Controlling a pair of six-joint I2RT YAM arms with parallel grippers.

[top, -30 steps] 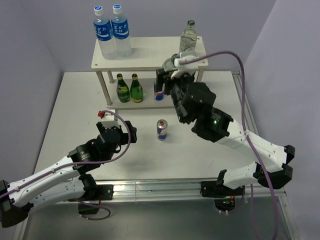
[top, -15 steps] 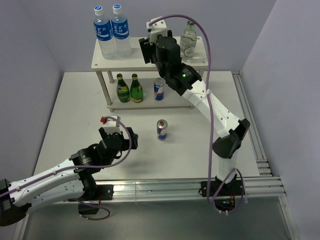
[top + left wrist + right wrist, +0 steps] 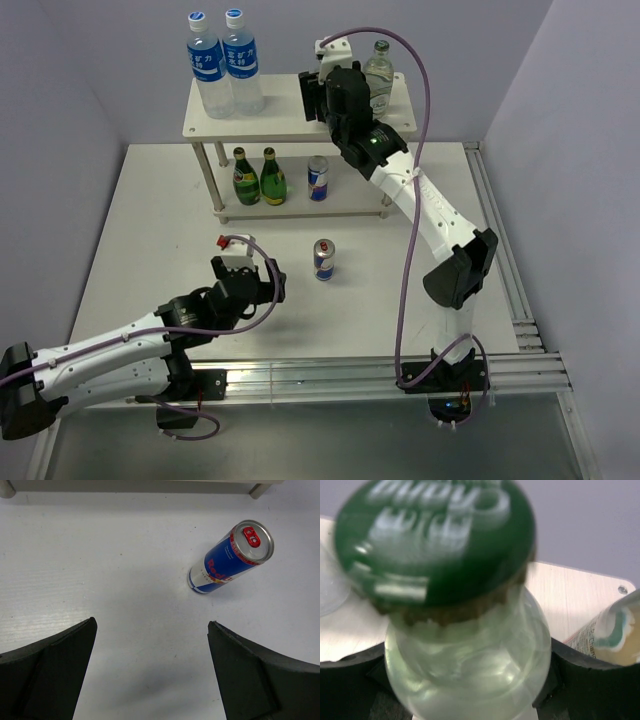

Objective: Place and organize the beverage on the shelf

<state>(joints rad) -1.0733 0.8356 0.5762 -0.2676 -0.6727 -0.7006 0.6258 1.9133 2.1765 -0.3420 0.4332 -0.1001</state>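
Observation:
My right gripper (image 3: 322,92) is over the top board of the cream shelf (image 3: 290,122), shut on a clear glass bottle with a green cap (image 3: 436,540); its black fingers (image 3: 592,680) press the body on both sides. In the top view the gripper hides this bottle. The second clear bottle (image 3: 377,72) stands just to its right on the top board and also shows in the right wrist view (image 3: 612,630). Two dark green bottles (image 3: 258,177) and a can (image 3: 318,178) stand on the lower tier. The other can (image 3: 324,259) stands on the table. My left gripper (image 3: 262,283) is open and empty to its left; in the left wrist view (image 3: 152,624) the can (image 3: 230,557) is ahead and to the right.
Two tall water bottles with blue labels (image 3: 222,62) stand on the left of the shelf's top board. Thin metal legs (image 3: 218,180) hold up the shelf. Purple walls close the back and sides. A metal rail (image 3: 500,250) runs along the table's right edge.
My right arm has come down from in front of the shelf to over the top board, carrying the clear bottle. My left gripper has moved right, towards the can on the table.

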